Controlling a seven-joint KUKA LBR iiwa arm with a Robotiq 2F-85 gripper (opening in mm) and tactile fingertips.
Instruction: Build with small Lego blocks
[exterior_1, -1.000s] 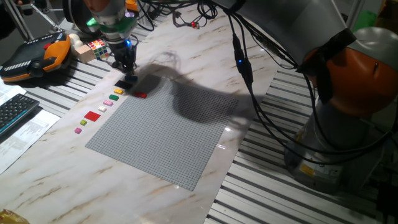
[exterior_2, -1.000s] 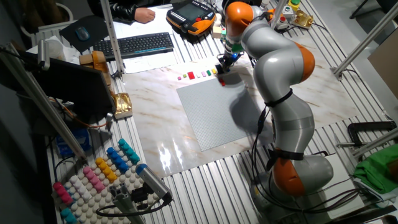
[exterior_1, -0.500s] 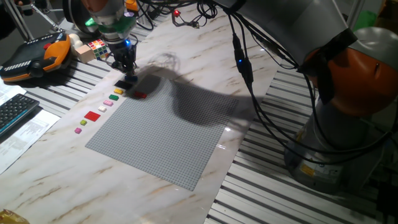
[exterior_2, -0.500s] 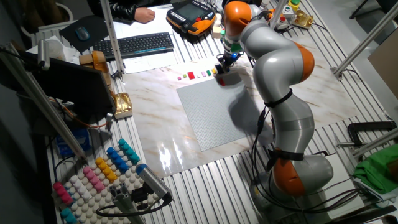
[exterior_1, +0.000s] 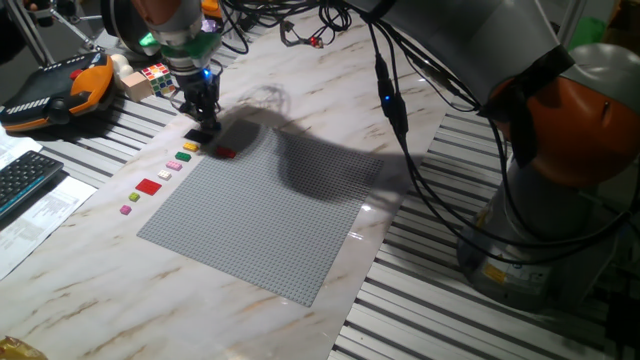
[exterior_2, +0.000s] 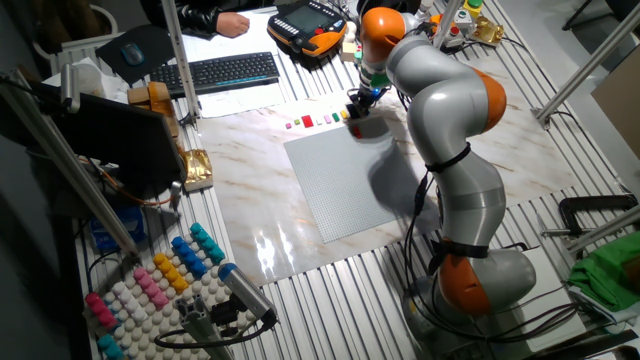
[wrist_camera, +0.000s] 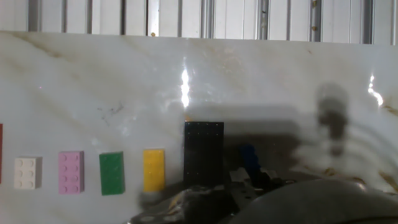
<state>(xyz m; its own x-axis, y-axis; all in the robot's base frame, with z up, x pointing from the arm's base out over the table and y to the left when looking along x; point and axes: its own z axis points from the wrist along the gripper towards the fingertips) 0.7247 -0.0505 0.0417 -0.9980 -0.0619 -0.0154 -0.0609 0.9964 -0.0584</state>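
1. Nearest in the one fixed view, the big grey studded baseplate (exterior_1: 265, 215) is lying flat on the marble desk (exterior_1: 330, 90).
2. Along its far-left edge a row of small flat plastic Lego blocks is sitting: pink (wrist_camera: 71, 172), white (wrist_camera: 27, 172), green (wrist_camera: 112, 173), yellow (wrist_camera: 154, 169), plus a red one (exterior_1: 149, 186) and another little red brick (exterior_1: 226, 153) on the plate's corner.
3. The tool (exterior_1: 203, 122) is down at the small blue brick beside the long black flat block (wrist_camera: 203, 153); can't tell if its fingers are spread or pinched.
4. Further back, a multicoloured puzzle cube (exterior_1: 155, 76) is resting.
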